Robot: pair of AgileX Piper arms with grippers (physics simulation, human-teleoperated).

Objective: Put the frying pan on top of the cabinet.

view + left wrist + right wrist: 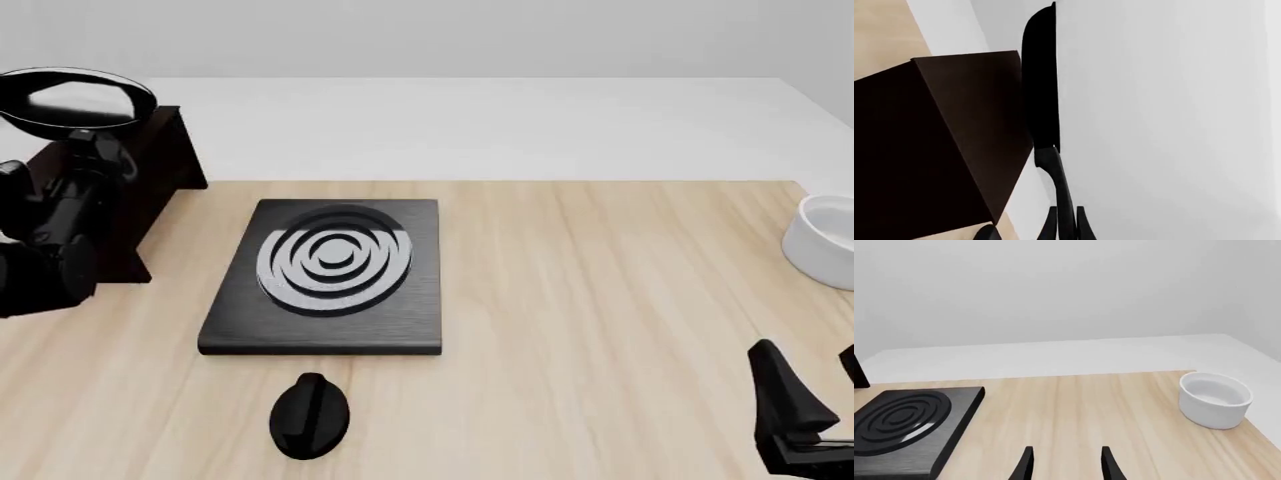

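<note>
Pan held aloft at the cabinet, not yet set down.

We see the left hand (1066,220) clenched on the handle of the one frying pan (74,100), raised just over the one cabinet (150,190) beside that hand. Risk, in our judgement: release off-centre tips it off the edge. Right hand (1064,462) released, idle. On the desk (601,300): one stove plate (327,275), one knob (310,415), one bowl (825,240).

The round, shallow, glossy black frying pan (74,100) sat at the upper left of the front view, above the flat top of the tall, dark brown wooden box-shaped cabinet (160,165), its long handle pointing down-frame.
</note>
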